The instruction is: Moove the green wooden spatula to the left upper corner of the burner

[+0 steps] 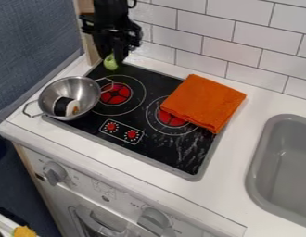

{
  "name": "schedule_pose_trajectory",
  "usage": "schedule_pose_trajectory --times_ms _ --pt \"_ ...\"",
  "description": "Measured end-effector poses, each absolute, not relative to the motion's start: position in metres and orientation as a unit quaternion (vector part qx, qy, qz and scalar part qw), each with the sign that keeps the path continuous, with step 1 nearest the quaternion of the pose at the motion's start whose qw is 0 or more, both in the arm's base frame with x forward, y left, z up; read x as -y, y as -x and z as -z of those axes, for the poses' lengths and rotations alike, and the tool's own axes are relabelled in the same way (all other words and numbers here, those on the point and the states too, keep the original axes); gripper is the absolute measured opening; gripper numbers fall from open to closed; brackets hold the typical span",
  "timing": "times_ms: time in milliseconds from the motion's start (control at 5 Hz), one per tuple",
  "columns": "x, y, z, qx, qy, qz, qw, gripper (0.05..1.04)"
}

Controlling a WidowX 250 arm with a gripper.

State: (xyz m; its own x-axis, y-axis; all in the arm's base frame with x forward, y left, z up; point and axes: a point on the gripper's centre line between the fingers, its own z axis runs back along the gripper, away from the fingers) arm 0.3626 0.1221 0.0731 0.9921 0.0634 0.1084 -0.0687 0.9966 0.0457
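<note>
The black gripper (116, 58) hangs over the cooktop's upper left corner; whether it is spread or pressed together, one cannot tell. The green spatula (110, 63) shows there as a small rounded patch at the gripper's lower end, the rest hard to make out. Beneath lies the glossy, scuffed black cooktop (156, 83). A shiny round metal pot (87, 88) with loop handles holds a dark-and-pale object (61, 106), unclear in kind. A creased orange cloth (204, 102) partly hides the right burner (169, 121). The right edge crops the smooth grey sink (257, 157).
</note>
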Motion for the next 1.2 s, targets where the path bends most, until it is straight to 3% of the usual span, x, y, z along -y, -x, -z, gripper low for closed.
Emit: schedule_pose_trajectory --times_ms 600,1000,1200 --pt "-0.159 -0.393 -0.039 0.02 -0.066 -0.041 0.997 0.411" --pt "-0.152 -0.397 -0.035 0.015 -0.041 -0.021 0.999 0.969" --pt "-0.147 -0.396 -0.033 0.014 -0.027 -0.011 0.999 1.006"
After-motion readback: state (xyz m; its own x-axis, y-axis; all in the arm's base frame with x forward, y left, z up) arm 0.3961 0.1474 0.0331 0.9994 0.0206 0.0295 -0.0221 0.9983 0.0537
